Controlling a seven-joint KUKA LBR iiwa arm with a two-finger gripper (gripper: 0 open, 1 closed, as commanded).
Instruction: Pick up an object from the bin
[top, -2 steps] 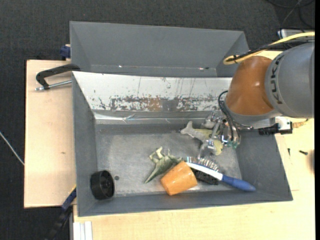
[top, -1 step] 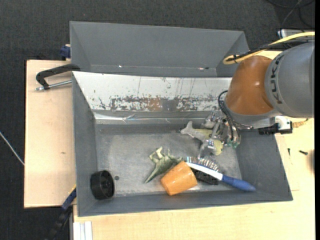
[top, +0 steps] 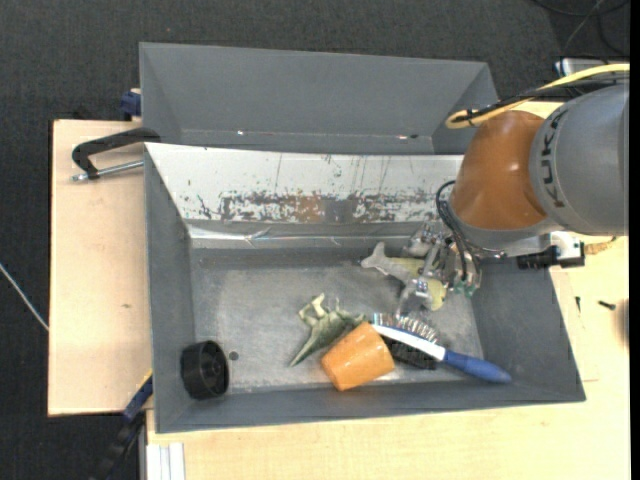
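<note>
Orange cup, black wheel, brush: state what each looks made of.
Orange cup: likely plastic, with a smooth matte surface and even colour. Black wheel: probably rubber or plastic, dull with no shine. Brush: the handle seems to be plastic, glossy white and blue; the bristles are dark, material unclear.

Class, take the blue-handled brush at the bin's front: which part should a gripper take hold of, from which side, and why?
Probably the blue handle of the brush, from straight above, closing across its narrow width. That end lies free on the bin floor, while the bristled head sits against the orange cup.
</note>
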